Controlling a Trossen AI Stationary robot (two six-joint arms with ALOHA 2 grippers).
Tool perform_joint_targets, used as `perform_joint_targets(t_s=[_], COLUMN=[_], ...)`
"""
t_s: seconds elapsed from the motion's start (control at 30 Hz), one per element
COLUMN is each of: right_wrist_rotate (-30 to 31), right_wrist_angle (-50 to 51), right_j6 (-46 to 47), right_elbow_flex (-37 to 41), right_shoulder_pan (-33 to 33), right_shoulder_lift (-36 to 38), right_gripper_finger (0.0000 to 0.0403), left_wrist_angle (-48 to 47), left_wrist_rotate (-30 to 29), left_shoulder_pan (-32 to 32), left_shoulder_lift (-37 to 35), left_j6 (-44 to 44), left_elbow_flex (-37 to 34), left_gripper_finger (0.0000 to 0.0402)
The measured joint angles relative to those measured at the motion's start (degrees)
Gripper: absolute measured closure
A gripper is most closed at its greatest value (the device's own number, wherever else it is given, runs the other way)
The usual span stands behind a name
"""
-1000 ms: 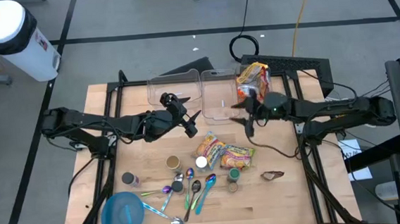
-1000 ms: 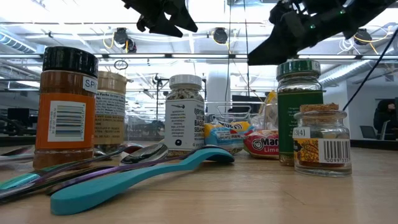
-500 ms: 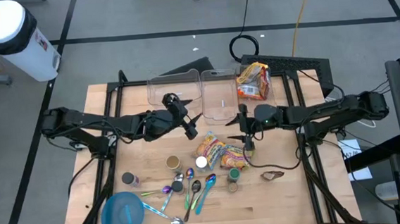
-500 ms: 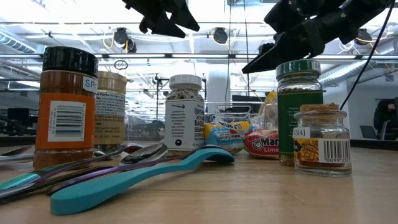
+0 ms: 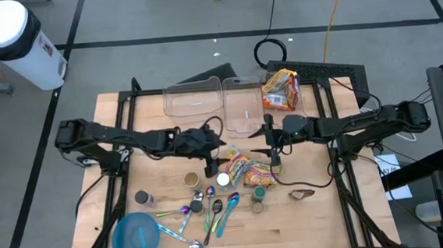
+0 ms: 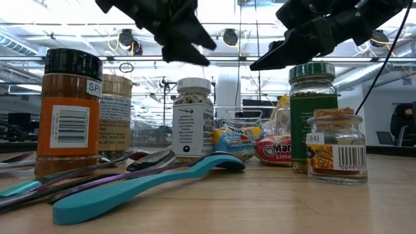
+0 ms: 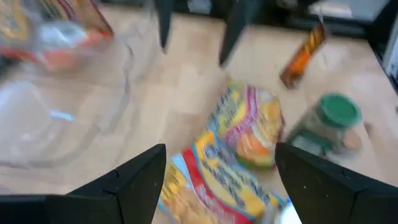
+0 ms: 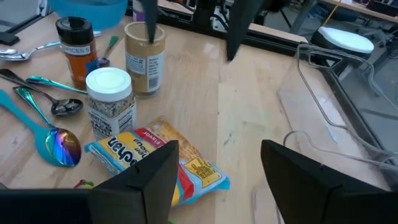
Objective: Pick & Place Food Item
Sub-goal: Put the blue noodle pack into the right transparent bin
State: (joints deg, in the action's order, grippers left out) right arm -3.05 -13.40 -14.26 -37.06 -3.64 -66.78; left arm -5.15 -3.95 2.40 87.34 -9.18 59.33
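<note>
High view: we see the left tool (image 5: 214, 157) with its fingers spread and nothing between them, poised over the counter (image 5: 322, 218) just beside the two noodle packets (image 5: 247, 170), which lie flat side by side near the counter's middle. We read this posture as an approach: fingers apart and pointed toward the packets so they can straddle one. The right tool (image 5: 273, 148) hangs just on the other side of the same packets, its fingers likewise apart and empty; we judge it is either waiting or competing for the same reach, so the two tools stand close enough to risk crowding each other.

Outward from the tools, the white-capped jar (image 5: 223, 180) stands touching or nearly touching the near packet, and the green-lidded jar (image 5: 258, 192) stands just beside the far one; both may hinder a sideways grasp. Spoons (image 5: 216, 209) fan out nearer the front edge, with a blue bowl (image 5: 137, 237) at the front left corner.

Behind the tools sit three clear containers (image 5: 222, 104); packets already rest in the right-hand container, which suggests these are the drop point and that the packets on the counter are not yet moved.
</note>
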Motion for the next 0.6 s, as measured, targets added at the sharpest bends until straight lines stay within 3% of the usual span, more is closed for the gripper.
perform_joint_targets(t_s=[0.33,0.6], right_wrist_rotate=[0.21,0.22], right_wrist_angle=[0.17,0.31], right_j6=[-0.01,0.02], right_elbow_flex=[-0.02,-0.02], right_shoulder_pan=[0.0,0.0], right_shoulder_lift=[0.0,0.0], right_gripper_finger=[0.0185,0.0186], left_wrist_angle=[-4.18,-4.81], left_wrist_rotate=[5.92,9.93], left_shoulder_pan=[-0.13,0.3], left_shoulder_lift=[9.42,14.1], left_j6=[3.21,4.01], left_elbow_flex=[7.96,9.2], left_gripper_finger=[0.0092,0.0092])
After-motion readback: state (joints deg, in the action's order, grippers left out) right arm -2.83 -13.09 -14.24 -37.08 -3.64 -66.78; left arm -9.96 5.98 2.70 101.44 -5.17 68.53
